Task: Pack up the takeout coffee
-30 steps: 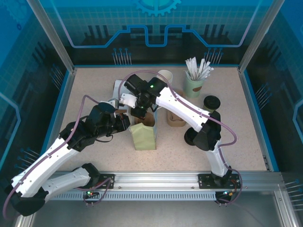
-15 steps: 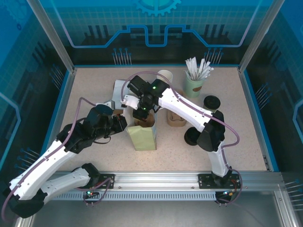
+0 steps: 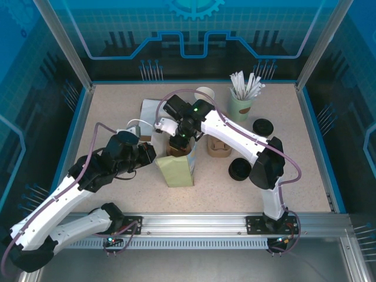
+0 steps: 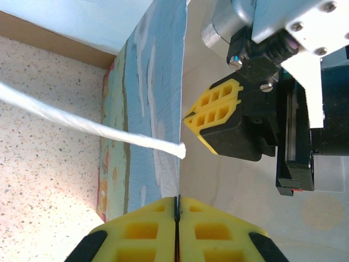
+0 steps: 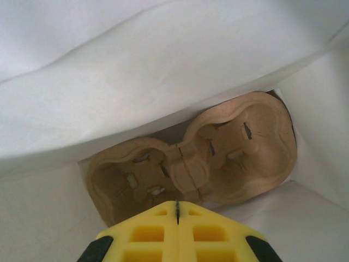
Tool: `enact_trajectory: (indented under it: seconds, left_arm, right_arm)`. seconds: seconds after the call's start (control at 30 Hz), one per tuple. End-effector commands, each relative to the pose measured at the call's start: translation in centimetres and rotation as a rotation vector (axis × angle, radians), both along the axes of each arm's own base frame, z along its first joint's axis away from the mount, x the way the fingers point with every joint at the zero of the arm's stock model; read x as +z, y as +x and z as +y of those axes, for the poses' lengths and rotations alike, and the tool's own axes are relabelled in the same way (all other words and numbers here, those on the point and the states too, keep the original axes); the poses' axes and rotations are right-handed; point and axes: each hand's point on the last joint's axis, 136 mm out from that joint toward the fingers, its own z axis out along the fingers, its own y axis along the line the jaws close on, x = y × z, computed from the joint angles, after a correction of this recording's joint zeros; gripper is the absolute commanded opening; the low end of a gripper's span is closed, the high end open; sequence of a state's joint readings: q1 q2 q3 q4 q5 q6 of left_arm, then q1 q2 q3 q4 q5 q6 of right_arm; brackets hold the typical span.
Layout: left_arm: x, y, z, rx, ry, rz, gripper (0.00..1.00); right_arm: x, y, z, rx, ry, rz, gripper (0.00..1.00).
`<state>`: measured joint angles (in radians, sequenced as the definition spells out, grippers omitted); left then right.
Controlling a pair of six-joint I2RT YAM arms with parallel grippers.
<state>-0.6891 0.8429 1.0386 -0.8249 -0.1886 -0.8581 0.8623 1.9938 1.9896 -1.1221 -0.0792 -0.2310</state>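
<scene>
The takeout coffee (image 3: 205,93), a small cup with a white rim, stands at the back of the table, partly behind my right arm. A paper bag (image 3: 178,170) stands upright at the centre with a brown pulp carrier (image 5: 191,158) on its bottom. My left gripper (image 3: 151,154) (image 4: 176,200) is shut on the bag's left top edge (image 4: 178,164), next to its white string handle (image 4: 82,120). My right gripper (image 3: 179,141) (image 5: 176,205) is shut on nothing and points down inside the bag's mouth, above the carrier. One of its yellow fingers (image 4: 215,112) shows in the left wrist view.
A mint-green cup of white-wrapped sticks (image 3: 241,106) stands at the back right. A second brown carrier (image 3: 218,148) sits right of the bag. Two black lids (image 3: 262,126) (image 3: 239,169) lie right of it. Another bag (image 3: 148,110) lies flat behind the left gripper.
My right gripper has shifted right and lower into the bag's mouth, uncovering the nearer black lid. My left gripper has drawn the bag's edge slightly left.
</scene>
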Motion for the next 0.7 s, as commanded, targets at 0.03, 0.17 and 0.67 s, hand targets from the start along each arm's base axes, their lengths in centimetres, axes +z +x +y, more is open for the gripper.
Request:
enact_trajectory:
  seconds: [0.03,0.17,0.67]
  left_arm:
    - [-0.2,0.2,-0.6,-0.034,0.005,-0.007,0.08]
    - [0.0,0.3,-0.8,-0.039,0.000,-0.012,0.08]
    - [0.2,0.6,-1.6,-0.057,-0.014,-0.016,0.08]
  right_arm:
    - [-0.5,0.2,-0.7,-0.037,-0.041,0.025,0.00]
    - [-1.6,0.3,-0.9,-0.055,-0.077,0.042,0.00]
    - [-4.3,0.9,-0.4,-0.114,-0.113,0.087,0.00]
